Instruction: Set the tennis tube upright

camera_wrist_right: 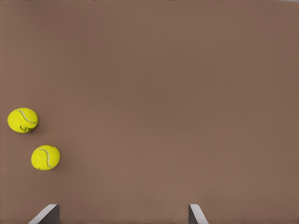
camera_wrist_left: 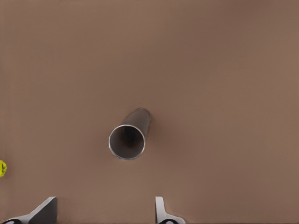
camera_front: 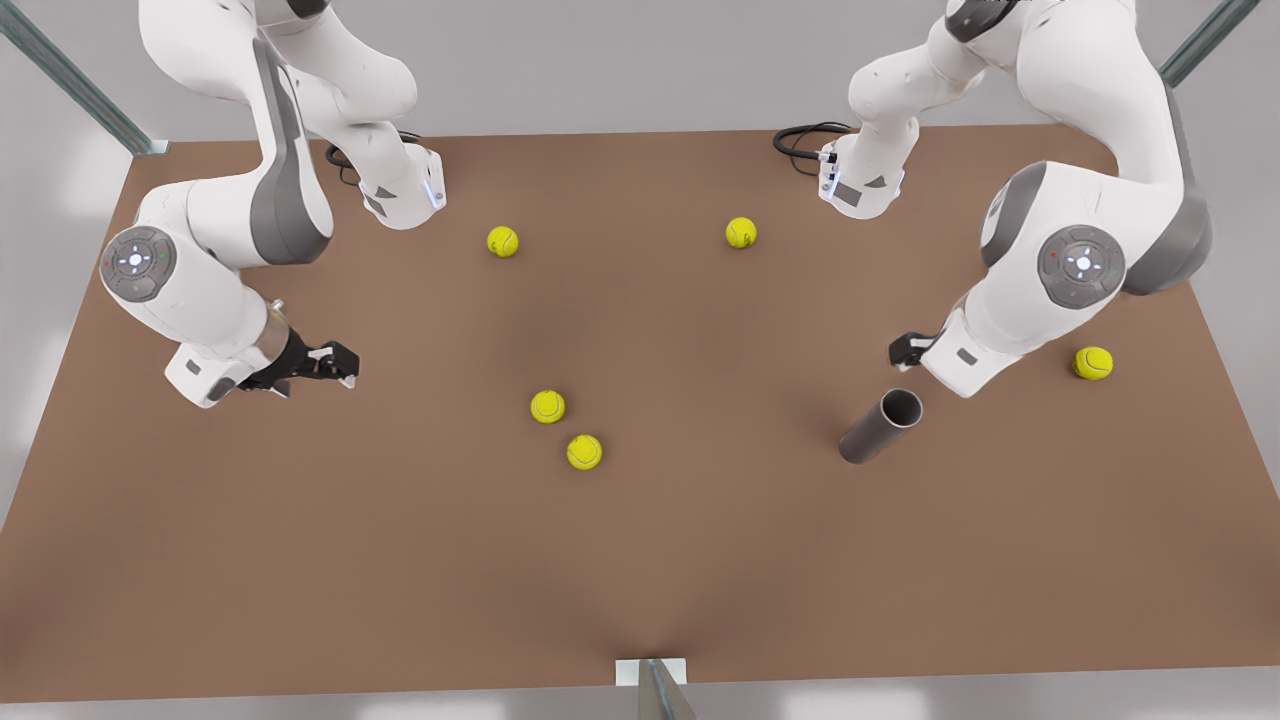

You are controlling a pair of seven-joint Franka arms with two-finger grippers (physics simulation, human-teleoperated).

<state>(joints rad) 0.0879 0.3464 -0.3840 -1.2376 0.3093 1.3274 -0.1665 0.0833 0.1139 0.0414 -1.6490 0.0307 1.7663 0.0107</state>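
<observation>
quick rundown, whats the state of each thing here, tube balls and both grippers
tennis tube: upright or nearly so on the table, open mouth up, ungripped
five tennis balls: loose on the table, none in the tube
left gripper: open, above the tube
right gripper: open, empty, near two balls

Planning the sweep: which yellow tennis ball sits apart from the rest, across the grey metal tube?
The yellow tennis ball at the front view's far right, past the grey metal tube; the other four lie to the tube's left there.
</observation>
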